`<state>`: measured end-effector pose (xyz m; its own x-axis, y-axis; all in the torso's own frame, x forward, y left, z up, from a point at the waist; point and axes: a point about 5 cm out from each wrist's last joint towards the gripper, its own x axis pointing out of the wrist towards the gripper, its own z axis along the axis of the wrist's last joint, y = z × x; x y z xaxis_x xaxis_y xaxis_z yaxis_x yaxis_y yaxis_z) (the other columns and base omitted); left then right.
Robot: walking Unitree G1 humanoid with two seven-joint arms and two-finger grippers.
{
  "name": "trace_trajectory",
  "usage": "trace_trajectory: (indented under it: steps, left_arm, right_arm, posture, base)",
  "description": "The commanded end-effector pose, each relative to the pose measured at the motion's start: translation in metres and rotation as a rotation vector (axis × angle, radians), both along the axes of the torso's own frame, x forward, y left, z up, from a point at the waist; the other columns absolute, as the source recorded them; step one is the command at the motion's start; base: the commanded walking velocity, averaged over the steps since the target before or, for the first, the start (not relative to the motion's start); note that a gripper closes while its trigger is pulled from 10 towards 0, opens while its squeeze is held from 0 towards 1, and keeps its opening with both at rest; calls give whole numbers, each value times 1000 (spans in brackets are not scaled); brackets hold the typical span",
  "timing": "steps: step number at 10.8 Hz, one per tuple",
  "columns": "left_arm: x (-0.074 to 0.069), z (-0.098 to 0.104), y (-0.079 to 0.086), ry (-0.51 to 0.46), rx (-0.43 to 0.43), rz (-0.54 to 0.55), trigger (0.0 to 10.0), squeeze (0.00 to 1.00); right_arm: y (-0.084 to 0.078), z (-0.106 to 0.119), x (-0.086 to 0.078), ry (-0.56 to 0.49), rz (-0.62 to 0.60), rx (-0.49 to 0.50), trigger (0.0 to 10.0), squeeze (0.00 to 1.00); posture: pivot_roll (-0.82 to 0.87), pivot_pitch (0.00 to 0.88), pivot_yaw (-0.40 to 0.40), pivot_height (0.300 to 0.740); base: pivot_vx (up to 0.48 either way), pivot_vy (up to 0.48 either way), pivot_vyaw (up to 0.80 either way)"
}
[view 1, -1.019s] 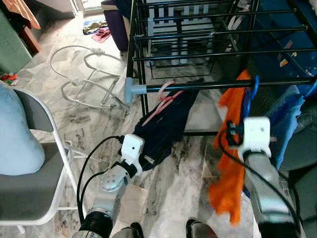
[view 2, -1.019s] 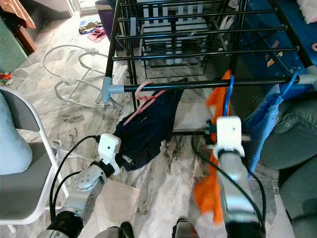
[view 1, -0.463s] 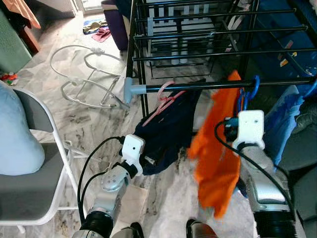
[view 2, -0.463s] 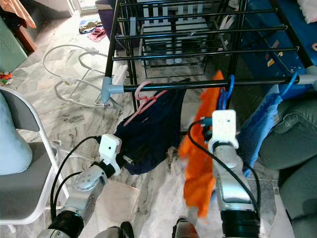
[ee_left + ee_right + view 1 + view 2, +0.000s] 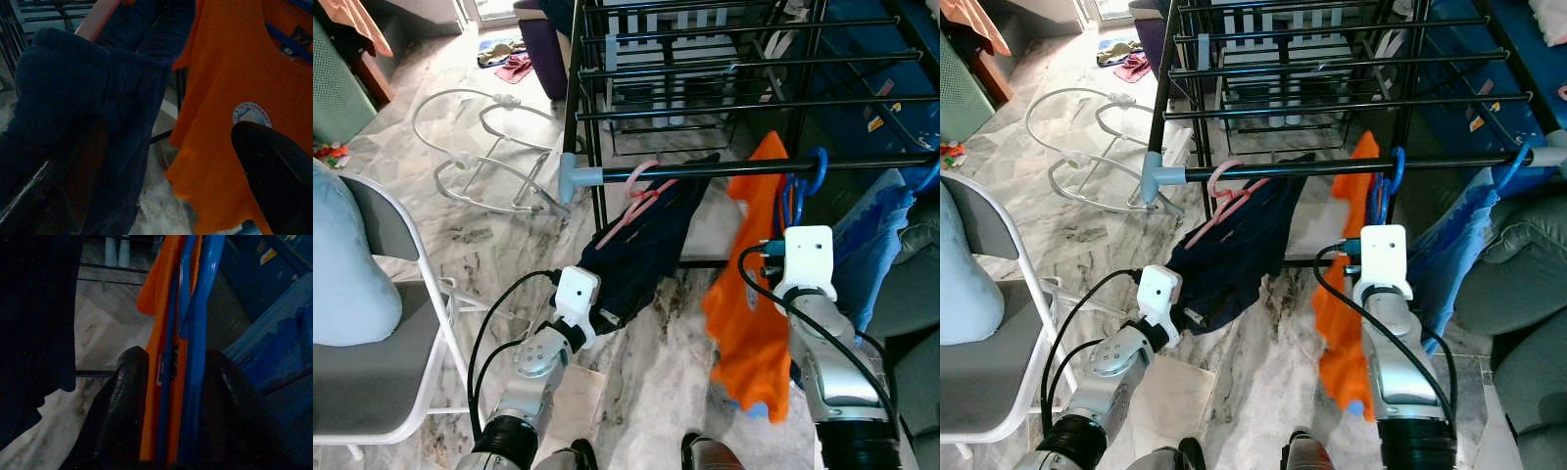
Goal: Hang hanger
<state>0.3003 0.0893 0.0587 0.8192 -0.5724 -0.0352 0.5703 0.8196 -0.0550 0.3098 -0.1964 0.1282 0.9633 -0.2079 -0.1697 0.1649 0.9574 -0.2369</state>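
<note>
A blue hanger (image 5: 817,168) carrying an orange shirt (image 5: 751,294) has its hook at the black front rail (image 5: 724,168) of the drying rack. My right gripper (image 5: 171,363) is just below the rail, shut on the blue hanger (image 5: 193,347), with one finger on each side of the hanger and the orange cloth. Further left on the same rail hangs a pink hanger (image 5: 641,189) with a navy garment (image 5: 646,245). My left gripper (image 5: 607,316) is open at the lower edge of the navy garment (image 5: 83,112).
A white folding chair (image 5: 423,279) with a pale blue cushion (image 5: 347,264) stands at the left. A white tube frame (image 5: 480,147) lies on the marble floor. Blue cloths (image 5: 871,240) hang at the right, above grey upholstery (image 5: 1518,284).
The orange shirt swung out to the left and has swung back to hang below the rail. My right wrist shifted slightly left with the hanger. The left arm has stayed put.
</note>
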Motion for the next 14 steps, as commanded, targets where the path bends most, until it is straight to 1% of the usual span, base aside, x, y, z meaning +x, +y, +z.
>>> trace_trajectory:
  steps: [1, 2, 3, 4, 5, 6, 7, 9, 12, 14]
  left_arm:
    - [-1, -4, 1, 23, 19, -1, 10000, 0]
    - [-1, -5, 0, 25, 19, -3, 10000, 0]
    - [-1, -5, -1, 28, 19, -3, 10000, 0]
    - [-1, -6, -1, 29, 19, -2, 10000, 0]
    - [-1, -7, -2, 33, 19, -5, 10000, 0]
    - [-1, -8, -3, 38, 19, -9, 10000, 0]
    - [-2, -8, -3, 41, 21, -10, 10000, 0]
    - [-2, -10, -3, 47, 25, -12, 10000, 0]
    - [-1, -11, -3, 58, 30, -10, 10000, 0]
    - [-1, -12, -2, 63, 33, -3, 10000, 0]
  right_arm:
    - [1, 6, 1, -21, 6, -21, 3412, 0]
    - [0, 8, 2, -32, 6, -54, 8706, 0]
    - [1, 7, 1, -28, 15, -44, 10000, 1000]
    - [1, 7, 1, -26, 19, -43, 10000, 1000]
    - [0, 7, 1, -21, 19, -52, 10000, 455]
    - [-1, 8, 1, -19, 14, -56, 7294, 0]
    - [-3, 8, 1, -17, 10, -52, 0, 0]
    - [-5, 8, 0, -18, 5, -52, 0, 0]
    - [-5, 10, 2, -13, 29, -83, 0, 0]
    - [-4, 8, 3, -2, 38, -84, 0, 0]
  posture:
    - [-260, 171, 85, 740]
    - [-261, 172, 84, 740]
    - [-262, 162, 81, 740]
    - [-262, 162, 81, 740]
    - [-268, 159, 77, 740]
    - [-270, 158, 77, 740]
    - [-272, 154, 78, 740]
    - [-273, 150, 81, 740]
    - [-272, 147, 80, 740]
    - [-268, 146, 79, 740]
  base:
    - [0, 0, 0]
    - [0, 0, 0]
    - [0, 0, 0]
    - [0, 0, 0]
    - [0, 0, 0]
    - [0, 0, 0]
    - [0, 0, 0]
    - [0, 0, 0]
    - [0, 0, 0]
    - [0, 0, 0]
